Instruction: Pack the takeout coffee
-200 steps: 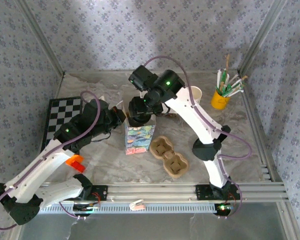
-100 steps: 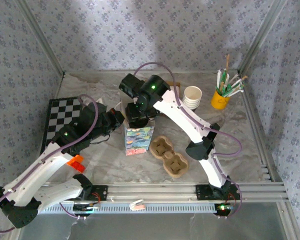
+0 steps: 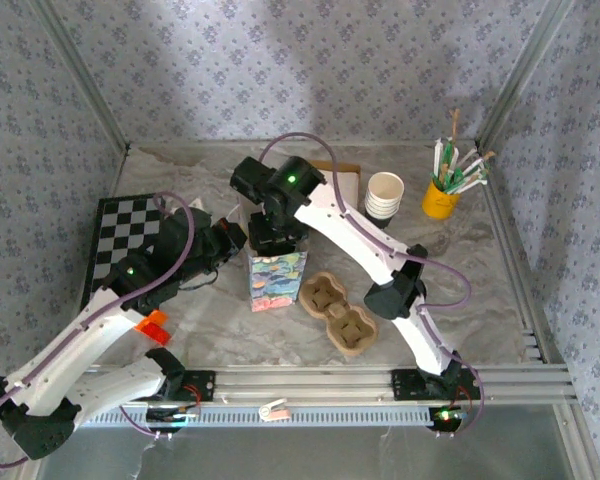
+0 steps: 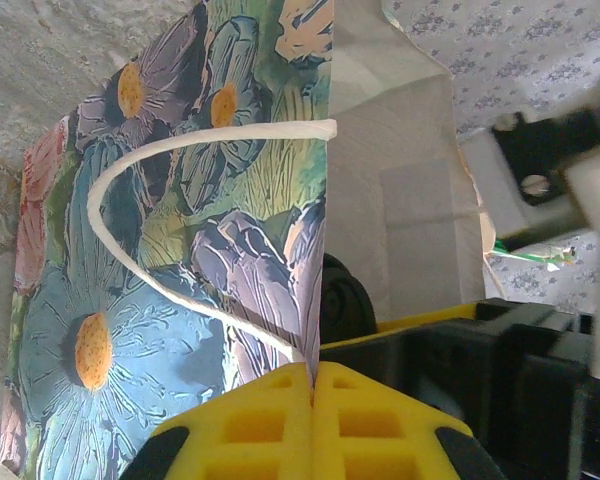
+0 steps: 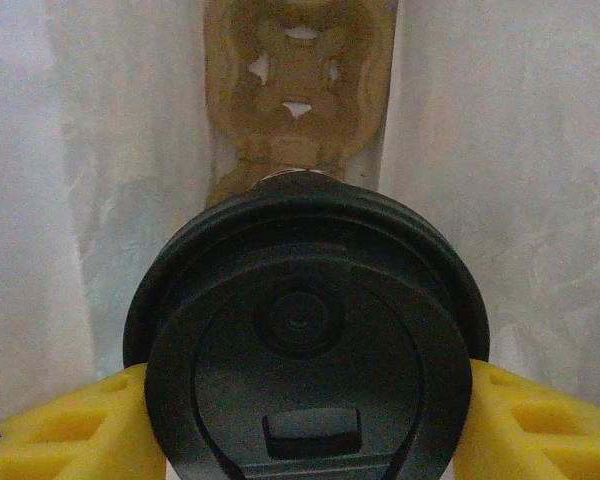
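Observation:
The takeout coffee (image 5: pixel 302 330), a cup under a round black lid, sits between the yellow fingers of my right gripper (image 5: pixel 305 415), which is shut on it. In the top view the right gripper (image 3: pixel 276 238) hangs over the open mouth of the floral paper bag (image 3: pixel 279 280). The bag's white inner walls (image 5: pixel 500 180) flank the cup, and a brown pulp tray (image 5: pixel 298 90) lies below it. My left gripper (image 4: pixel 313 375) is shut on the bag's top edge, beside the white handle (image 4: pixel 160 160). The black lid (image 4: pixel 345 300) shows inside the bag.
A brown two-hollow cup carrier (image 3: pixel 338 312) lies right of the bag. A stack of cream-rimmed cups (image 3: pixel 384 195) and a yellow cup of straws (image 3: pixel 442 195) stand at the back right. A checkerboard (image 3: pixel 120 235) lies at the left, an orange block (image 3: pixel 152 325) near it.
My right arm has lowered the coffee into the bag's mouth, uncovering more of the cup stack. The left gripper has kept its hold on the bag.

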{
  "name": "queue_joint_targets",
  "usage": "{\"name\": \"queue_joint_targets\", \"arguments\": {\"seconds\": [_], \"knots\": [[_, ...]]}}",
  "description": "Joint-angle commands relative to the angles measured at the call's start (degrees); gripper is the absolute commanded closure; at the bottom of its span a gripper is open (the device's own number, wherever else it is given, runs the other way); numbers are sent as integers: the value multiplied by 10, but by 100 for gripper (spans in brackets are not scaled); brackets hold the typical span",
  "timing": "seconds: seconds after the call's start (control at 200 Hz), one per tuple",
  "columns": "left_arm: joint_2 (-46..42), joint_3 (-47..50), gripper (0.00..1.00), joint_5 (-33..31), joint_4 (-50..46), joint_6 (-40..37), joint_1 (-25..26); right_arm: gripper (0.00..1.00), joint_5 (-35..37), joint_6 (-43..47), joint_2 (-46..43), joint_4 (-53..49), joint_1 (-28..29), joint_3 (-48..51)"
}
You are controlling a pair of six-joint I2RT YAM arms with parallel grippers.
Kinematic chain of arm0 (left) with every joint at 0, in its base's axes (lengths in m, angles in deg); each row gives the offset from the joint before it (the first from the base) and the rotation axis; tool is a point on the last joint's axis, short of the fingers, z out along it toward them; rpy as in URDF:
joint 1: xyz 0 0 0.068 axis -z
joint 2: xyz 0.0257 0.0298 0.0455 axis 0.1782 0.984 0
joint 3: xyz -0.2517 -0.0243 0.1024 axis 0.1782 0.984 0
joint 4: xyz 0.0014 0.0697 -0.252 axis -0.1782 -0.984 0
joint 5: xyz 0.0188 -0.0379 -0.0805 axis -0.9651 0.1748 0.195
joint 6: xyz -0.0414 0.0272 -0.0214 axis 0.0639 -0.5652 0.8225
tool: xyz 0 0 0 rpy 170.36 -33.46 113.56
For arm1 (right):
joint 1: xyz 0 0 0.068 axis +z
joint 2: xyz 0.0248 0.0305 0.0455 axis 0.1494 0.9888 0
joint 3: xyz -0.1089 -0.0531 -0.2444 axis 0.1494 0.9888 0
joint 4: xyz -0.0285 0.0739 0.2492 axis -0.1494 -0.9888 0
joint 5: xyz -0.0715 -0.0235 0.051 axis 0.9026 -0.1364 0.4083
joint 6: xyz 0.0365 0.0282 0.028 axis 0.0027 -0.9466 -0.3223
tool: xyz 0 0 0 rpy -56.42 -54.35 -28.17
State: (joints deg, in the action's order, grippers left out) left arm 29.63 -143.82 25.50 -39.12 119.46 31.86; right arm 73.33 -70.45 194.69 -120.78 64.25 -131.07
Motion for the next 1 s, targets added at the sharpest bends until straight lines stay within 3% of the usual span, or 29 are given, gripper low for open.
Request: {"name": "queue_joint_targets", "arguments": {"seconds": [0.0, 0.995], "knots": [[-16, 6, 100, -16, -2, 0, 3, 38, 23, -1, 14, -110, 3, 10], [-27, 22, 100, -4, 3, 7, 4, 43, -4, -8, 45, -66, 3, 32]]}}
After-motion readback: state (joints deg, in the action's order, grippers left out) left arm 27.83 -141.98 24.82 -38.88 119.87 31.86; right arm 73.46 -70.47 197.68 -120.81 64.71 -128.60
